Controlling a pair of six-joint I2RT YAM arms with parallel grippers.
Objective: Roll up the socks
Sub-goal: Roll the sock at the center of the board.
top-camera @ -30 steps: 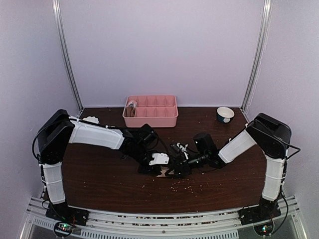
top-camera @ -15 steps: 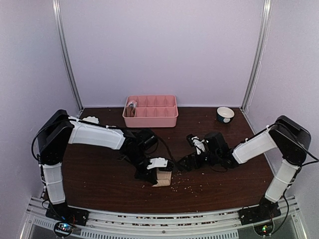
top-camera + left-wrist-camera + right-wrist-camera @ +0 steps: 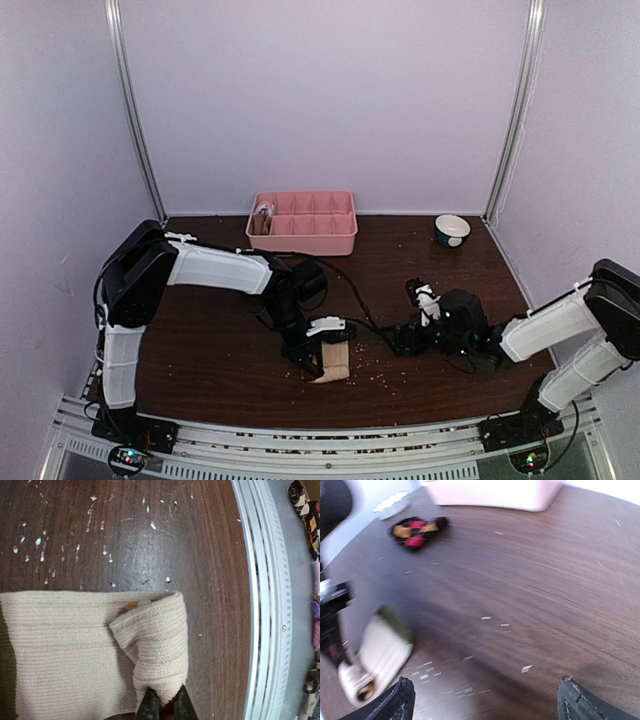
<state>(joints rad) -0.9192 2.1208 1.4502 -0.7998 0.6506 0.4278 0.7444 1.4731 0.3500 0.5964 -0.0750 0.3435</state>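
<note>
Right at the tips of the left hand [image 3: 164,707], shut tight on the folded end of the cream sock [image 3: 75,645]. Lies on the table [image 3: 125,540], just ahead of that hand and spread out to one side of it. Well apart from the sock, the right hand [image 3: 485,702], fingers [image 3: 400,702] wide apart and holding nothing.

Looks like the start of the roll: one small fold made, most of the sock flat. To do it well, hold the pinch tight and turn the fold over toward the green toe [image 3: 5,670]. Roll straight, not crooked. Press down a little to stop the loose part from sliding. Maybe pin the toe end with the right hand.

Runs long from the pinched end out to the toe, sideways across the left hand's view. Points its toe left, away from the pinch. Flat all the way or partly lifted? Hard to tell from above.
</note>
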